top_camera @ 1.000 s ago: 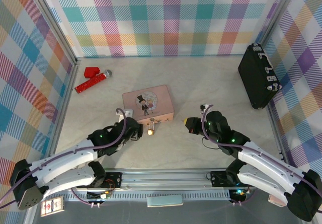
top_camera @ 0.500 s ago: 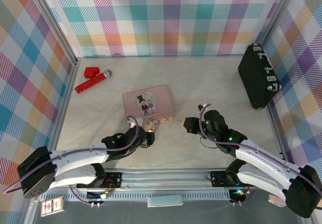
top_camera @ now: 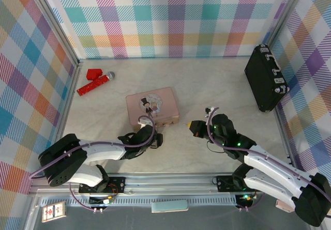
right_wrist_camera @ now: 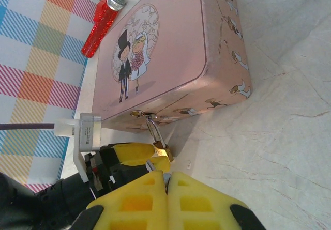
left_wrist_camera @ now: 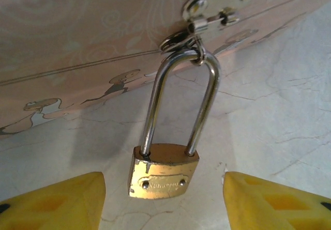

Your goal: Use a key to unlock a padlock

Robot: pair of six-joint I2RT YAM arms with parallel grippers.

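L gripper [left_wrist_camera: 164, 201] released, jaws wide, low over worktop [left_wrist_camera: 282, 111]. Padlock [left_wrist_camera: 164, 170] lies just ahead, btwn its yellow fingers [left_wrist_camera: 57, 201] and touching neither. Brass body is nearest; silver shackle runs fwd, hooked thru clasp [left_wrist_camera: 214, 8] on the front wall of pink tin [left_wrist_camera: 77, 28] beyond. R gripper [right_wrist_camera: 166, 188] clenched, fingers pressed together, padlock well left of its tips and lower down. Can't tell if key sits btwn them. Far beyond the tin: red mic [right_wrist_camera: 103, 20].
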